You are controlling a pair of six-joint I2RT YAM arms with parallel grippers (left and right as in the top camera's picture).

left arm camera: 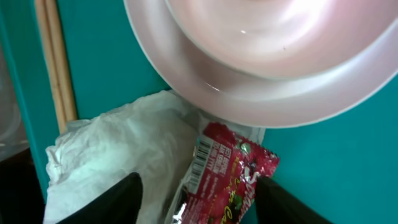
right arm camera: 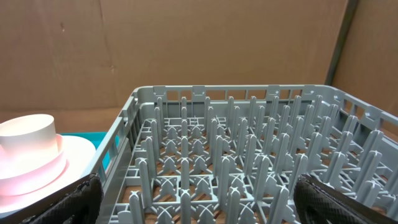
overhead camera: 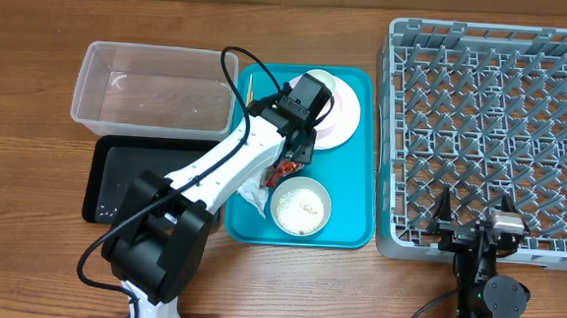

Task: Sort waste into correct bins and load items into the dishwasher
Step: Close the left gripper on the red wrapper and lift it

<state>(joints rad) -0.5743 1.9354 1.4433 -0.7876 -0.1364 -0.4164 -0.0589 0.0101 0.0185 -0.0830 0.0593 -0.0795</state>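
Note:
My left gripper is open over the teal tray. In the left wrist view its fingers straddle the crinkled red snack wrapper, closing on it. The wrapper lies partly on the crumpled white tissue, just below the pale pink plate. Two chopsticks lie along the tray's left side. A small bowl with rice grains sits at the tray's front. My right gripper is open and empty over the front edge of the grey dish rack.
The clear tub stands at the back left, with the black tray in front of it. The dish rack fills the right side. A round white vessel stands on the plate.

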